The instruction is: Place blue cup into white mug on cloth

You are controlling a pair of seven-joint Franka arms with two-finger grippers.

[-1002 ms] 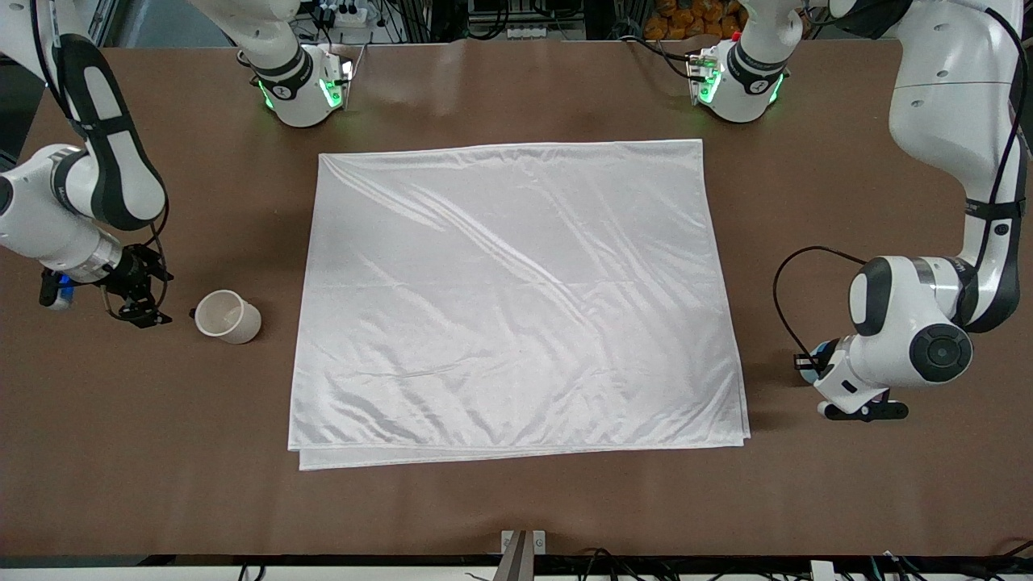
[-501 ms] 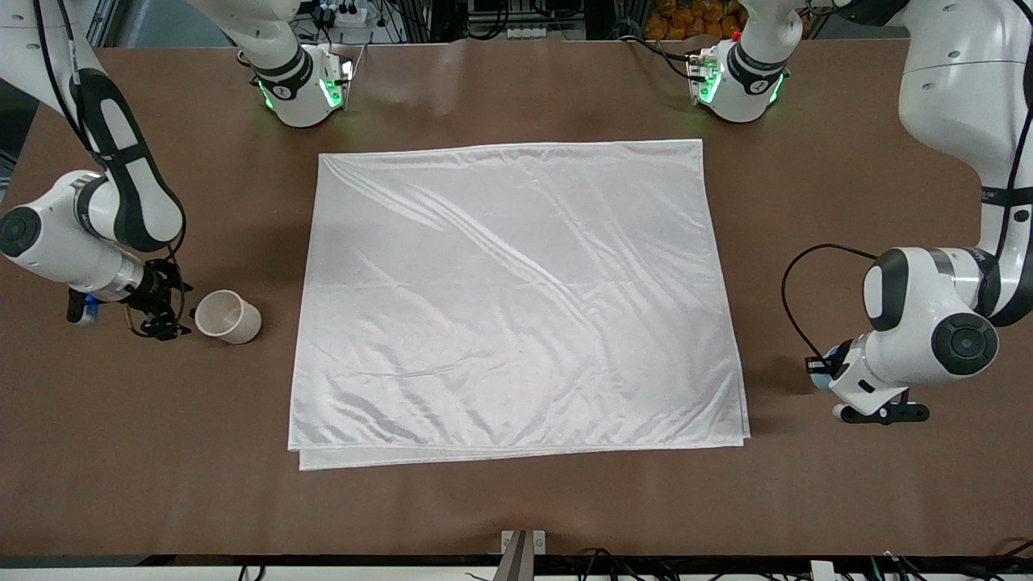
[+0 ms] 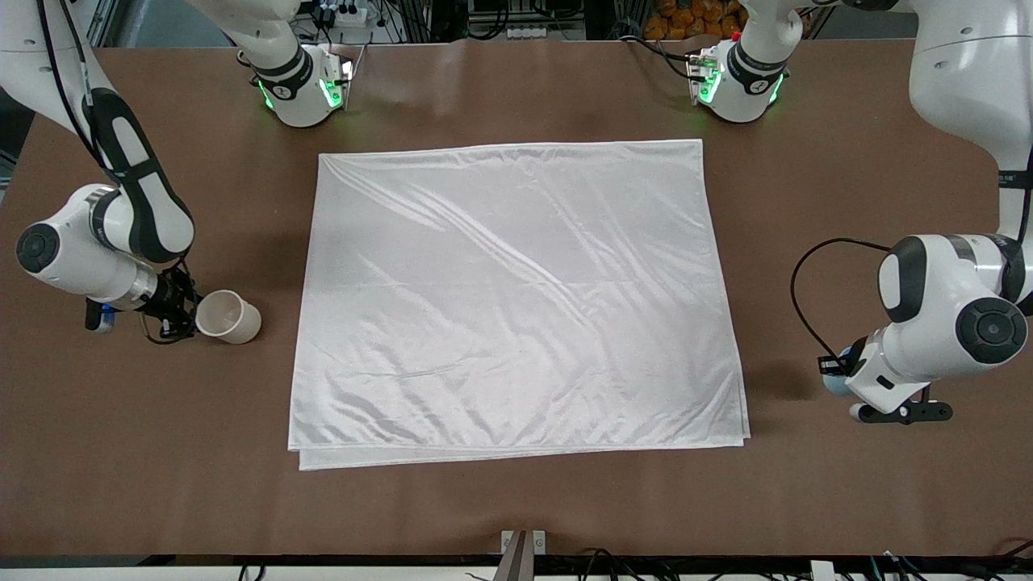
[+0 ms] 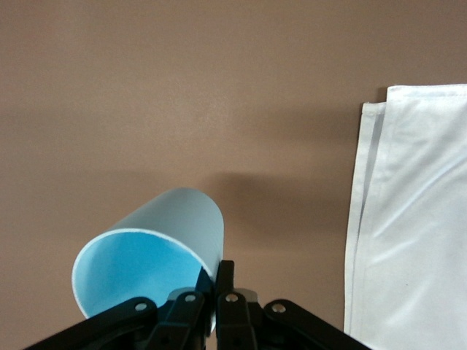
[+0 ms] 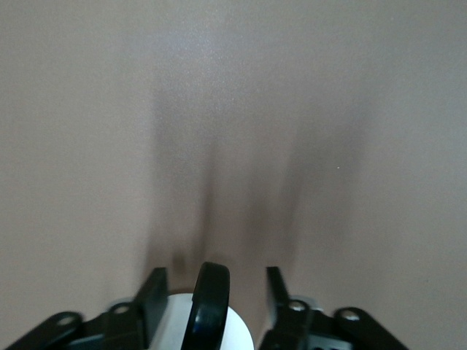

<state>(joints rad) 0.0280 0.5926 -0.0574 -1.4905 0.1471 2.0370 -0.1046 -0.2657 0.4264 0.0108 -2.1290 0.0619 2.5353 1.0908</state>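
Observation:
The white mug (image 3: 228,316) stands on the bare table beside the cloth (image 3: 516,298), toward the right arm's end. My right gripper (image 3: 179,317) is open right at the mug. In the right wrist view its fingers (image 5: 153,295) straddle the mug's black handle (image 5: 210,302). My left gripper (image 4: 214,275) is shut on the wall of the blue cup (image 4: 149,251) and holds it tilted over the bare table, beside the cloth's corner (image 4: 416,219). In the front view the left gripper (image 3: 833,373) and the cup are mostly hidden under the wrist.
The two arm bases (image 3: 303,85) (image 3: 738,81) stand along the table edge farthest from the front camera. Bare brown table (image 3: 516,500) surrounds the cloth. A small metal bracket (image 3: 523,545) sits at the nearest edge.
My right gripper has moved in toward the mug until its fingers straddle the handle. My left arm has shifted slightly away from the cloth, with the blue cup in it.

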